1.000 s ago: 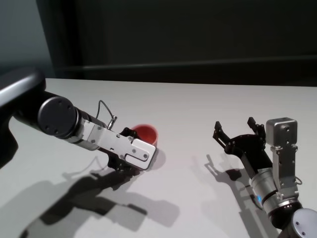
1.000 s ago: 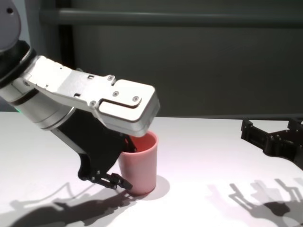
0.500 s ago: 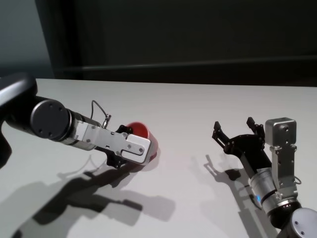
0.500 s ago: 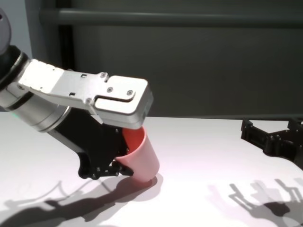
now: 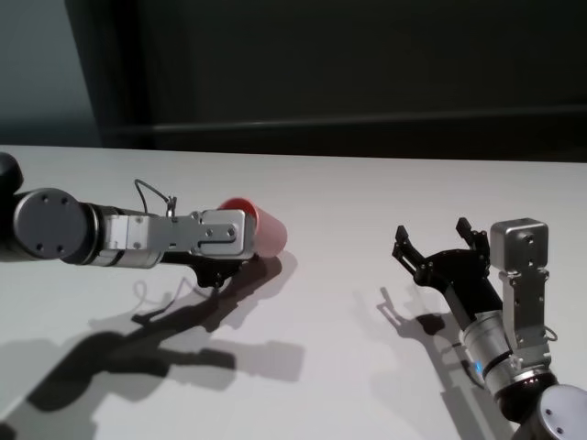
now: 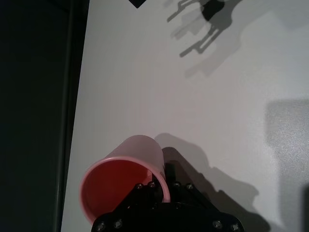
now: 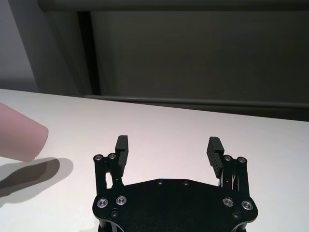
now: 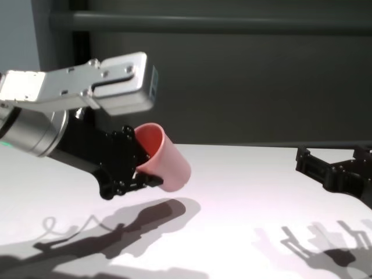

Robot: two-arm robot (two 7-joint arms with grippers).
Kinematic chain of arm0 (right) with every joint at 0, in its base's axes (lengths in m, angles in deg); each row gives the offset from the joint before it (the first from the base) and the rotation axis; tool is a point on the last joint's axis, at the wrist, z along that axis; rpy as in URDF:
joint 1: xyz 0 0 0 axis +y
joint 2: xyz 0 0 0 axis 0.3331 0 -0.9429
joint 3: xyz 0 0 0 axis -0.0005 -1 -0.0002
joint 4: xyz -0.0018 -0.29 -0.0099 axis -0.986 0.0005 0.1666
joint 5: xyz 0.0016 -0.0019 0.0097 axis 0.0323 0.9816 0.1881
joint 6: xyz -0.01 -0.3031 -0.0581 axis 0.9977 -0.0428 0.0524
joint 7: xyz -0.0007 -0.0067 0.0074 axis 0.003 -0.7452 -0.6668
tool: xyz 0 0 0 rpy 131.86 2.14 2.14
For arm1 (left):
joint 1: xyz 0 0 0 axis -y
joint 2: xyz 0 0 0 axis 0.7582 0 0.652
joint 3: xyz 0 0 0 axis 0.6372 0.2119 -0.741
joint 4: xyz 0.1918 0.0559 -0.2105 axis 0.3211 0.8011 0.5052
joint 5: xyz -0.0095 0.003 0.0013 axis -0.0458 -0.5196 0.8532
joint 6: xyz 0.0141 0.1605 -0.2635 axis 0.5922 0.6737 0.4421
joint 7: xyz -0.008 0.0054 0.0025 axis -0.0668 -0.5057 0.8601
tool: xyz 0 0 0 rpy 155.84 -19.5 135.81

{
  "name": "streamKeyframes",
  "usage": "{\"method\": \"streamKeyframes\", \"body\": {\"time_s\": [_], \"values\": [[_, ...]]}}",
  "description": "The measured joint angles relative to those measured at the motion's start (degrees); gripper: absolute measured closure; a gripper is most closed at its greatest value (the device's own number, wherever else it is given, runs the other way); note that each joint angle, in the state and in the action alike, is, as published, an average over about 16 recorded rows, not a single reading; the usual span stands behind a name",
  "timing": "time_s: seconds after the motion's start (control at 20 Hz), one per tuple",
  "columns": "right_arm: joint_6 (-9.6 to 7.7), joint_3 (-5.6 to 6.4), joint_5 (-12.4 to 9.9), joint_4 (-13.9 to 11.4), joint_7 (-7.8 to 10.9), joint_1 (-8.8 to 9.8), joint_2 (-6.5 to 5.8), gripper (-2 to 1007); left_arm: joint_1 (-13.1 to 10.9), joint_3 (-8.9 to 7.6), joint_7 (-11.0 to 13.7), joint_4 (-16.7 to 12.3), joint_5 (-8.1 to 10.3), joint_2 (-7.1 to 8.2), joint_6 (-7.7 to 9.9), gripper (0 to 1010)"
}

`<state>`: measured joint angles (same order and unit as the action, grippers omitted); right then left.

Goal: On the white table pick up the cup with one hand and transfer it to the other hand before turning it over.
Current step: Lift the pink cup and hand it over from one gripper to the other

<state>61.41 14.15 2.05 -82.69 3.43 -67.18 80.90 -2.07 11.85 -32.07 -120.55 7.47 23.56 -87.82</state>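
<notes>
The salmon-pink cup [image 5: 263, 229] hangs in the air over the white table [image 5: 348, 192], tilted with its base towards my right side. My left gripper [image 5: 237, 249] is shut on the cup's rim wall. In the chest view the cup [image 8: 167, 158] is held by the left gripper [image 8: 138, 167] above its shadow. The left wrist view looks into the cup's open mouth [image 6: 120, 186] with the gripper [image 6: 161, 182] pinching the rim. My right gripper [image 5: 438, 243] is open and empty, low over the table at the right; it also shows in the right wrist view [image 7: 167, 146], with the cup's base [image 7: 19, 137] off to one side.
A dark wall [image 5: 367, 64] runs along the table's far edge. The arms' shadows lie on the table [image 8: 250, 174] below them. Bare tabletop separates the cup and the right gripper.
My left gripper has lifted the cup off the table and tipped it further, base towards the right. The left arm has swung up and levelled. The right arm has not moved.
</notes>
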Motion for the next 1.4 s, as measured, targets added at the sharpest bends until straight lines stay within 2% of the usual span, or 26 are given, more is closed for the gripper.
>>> {"method": "streamKeyframes", "body": {"time_s": [0.3,0.5,0.7,0.9,1.05,1.25,1.4], "values": [[0.0,0.0,0.0,0.0,0.0,0.0,0.0,3,-2.6,-6.12,-2.64,2.27,8.67,-2.21,-1.03,962],[0.0,0.0,0.0,0.0,0.0,0.0,0.0,3,-3.37,-9.64,-2.7,4.16,15.3,-4.5,-1.79,962],[0.0,0.0,0.0,0.0,0.0,0.0,0.0,3,-3.22,-12.12,-1.67,6.28,21.43,-7.01,-2.57,962],[0.0,0.0,0.0,0.0,0.0,0.0,0.0,3,-2.28,-13.77,0.03,8.71,26.95,-9.6,-3.25,962],[0.0,0.0,0.0,0.0,0.0,0.0,0.0,3,-1.2,-14.38,1.54,10.61,30.24,-11.4,-3.58,962],[0.0,0.0,0.0,0.0,0.0,0.0,0.0,2,0.4,-14.74,3.49,13.03,33.79,-13.59,-3.82,962],[0.0,0.0,0.0,0.0,0.0,0.0,0.0,2,1.59,-14.61,4.71,14.62,35.67,-15.0,-3.92,962]]}}
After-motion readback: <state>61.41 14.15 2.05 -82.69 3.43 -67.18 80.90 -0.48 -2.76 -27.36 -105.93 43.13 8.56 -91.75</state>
